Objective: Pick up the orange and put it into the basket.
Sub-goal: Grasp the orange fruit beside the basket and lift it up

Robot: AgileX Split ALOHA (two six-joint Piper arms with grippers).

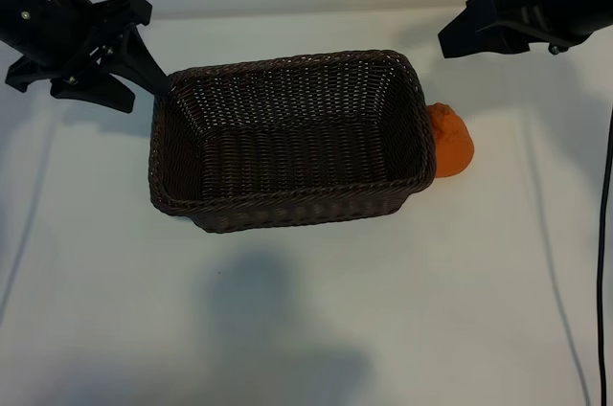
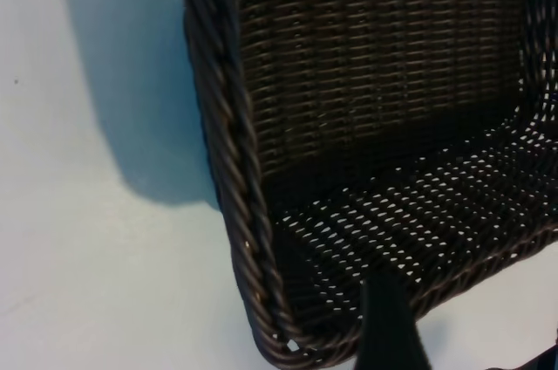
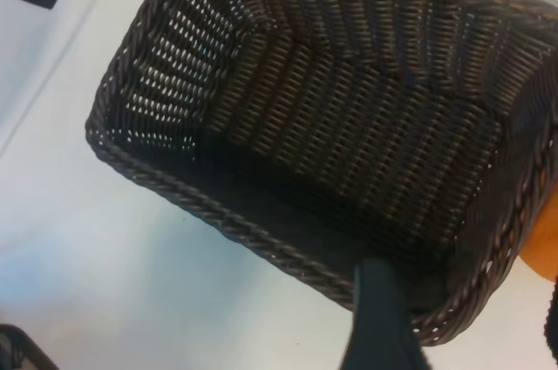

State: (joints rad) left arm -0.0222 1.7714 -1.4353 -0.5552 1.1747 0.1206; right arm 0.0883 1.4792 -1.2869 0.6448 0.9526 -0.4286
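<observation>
- Dark brown wicker: one basket point(image 1: 287, 138) sits mid-table on the white table point(image 1: 306, 329), nothing inside it.
- One orange point(image 1: 452, 141) lies on the table outside the basket, touching its right end wall; in the right wrist view only a sliver of the orange point(image 3: 542, 243) shows past the rim.
- Two grippers: the left gripper point(image 1: 144, 66) hangs at the basket's left rim corner, fingers apart and holding nothing.
- The right gripper point(image 1: 469, 33) hangs above the basket's right end, near the orange, fingers apart, holding nothing.
</observation>
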